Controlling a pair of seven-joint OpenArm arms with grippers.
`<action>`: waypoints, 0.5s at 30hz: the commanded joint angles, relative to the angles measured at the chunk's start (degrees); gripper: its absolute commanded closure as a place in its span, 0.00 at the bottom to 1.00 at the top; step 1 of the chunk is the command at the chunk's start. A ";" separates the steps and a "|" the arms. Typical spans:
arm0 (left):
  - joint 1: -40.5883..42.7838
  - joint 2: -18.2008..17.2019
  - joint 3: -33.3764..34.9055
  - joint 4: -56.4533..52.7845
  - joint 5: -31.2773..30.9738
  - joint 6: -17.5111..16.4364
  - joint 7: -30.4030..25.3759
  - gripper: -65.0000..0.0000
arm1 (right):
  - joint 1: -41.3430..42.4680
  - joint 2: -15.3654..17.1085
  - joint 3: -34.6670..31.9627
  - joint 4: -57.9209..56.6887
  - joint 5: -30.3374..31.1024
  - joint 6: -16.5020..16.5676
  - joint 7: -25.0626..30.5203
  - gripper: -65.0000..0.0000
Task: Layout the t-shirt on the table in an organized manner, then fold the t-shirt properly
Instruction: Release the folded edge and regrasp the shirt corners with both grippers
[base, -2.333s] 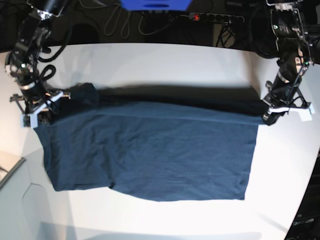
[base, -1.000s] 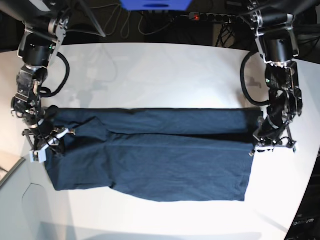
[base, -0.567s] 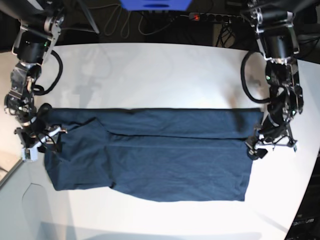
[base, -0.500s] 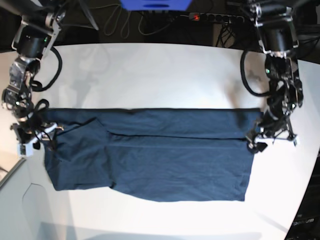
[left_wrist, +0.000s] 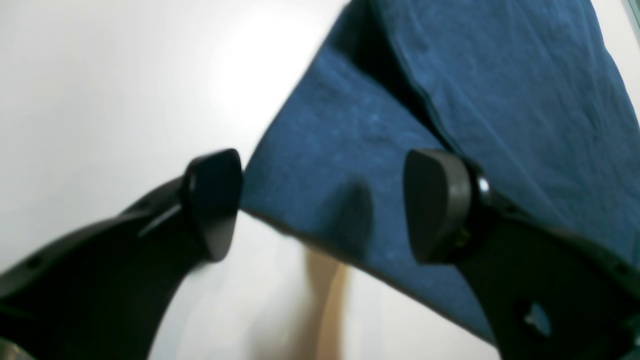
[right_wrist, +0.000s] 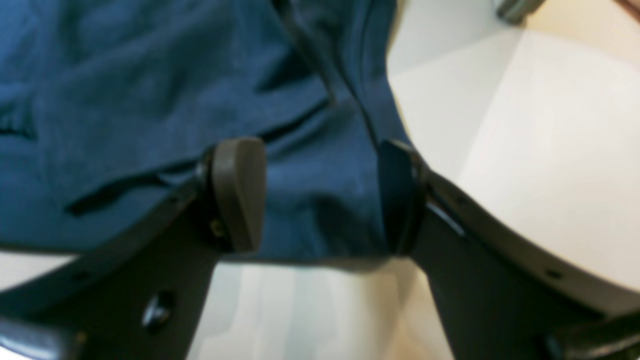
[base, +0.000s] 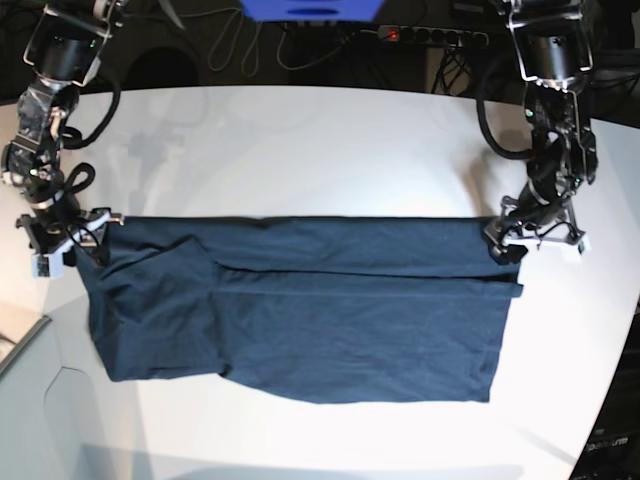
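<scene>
With both top corners just let go, my left tool (base: 533, 243) and right tool (base: 62, 243) stand spread, empty, over the t-shirt (base: 300, 305). Far strip lies folded toward the tabletop (base: 320, 140) near edge, so the fold stays flat.

My base view looks down over the whole table (base: 320, 140); both wrist views sit close, each showing its own end of the t-shirt.

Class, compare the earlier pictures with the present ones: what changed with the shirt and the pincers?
Both arms laid the t-shirt's raised far edge down as a fold. The left pincer and right pincer then let go, opened and drew back to the far corners. The near part stayed flat on the table.
</scene>
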 joint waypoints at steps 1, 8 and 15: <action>0.62 -0.55 -0.37 1.78 -0.37 -0.17 -0.05 0.25 | 0.42 1.04 0.17 1.05 0.80 0.24 1.50 0.45; 2.37 -0.55 -0.11 3.27 -0.37 -0.17 -0.32 0.25 | 0.42 1.31 0.52 0.78 0.80 0.24 1.50 0.44; 2.37 0.68 -0.11 3.18 0.15 -0.17 -0.32 0.25 | 0.51 1.31 2.63 0.69 0.80 0.24 1.24 0.44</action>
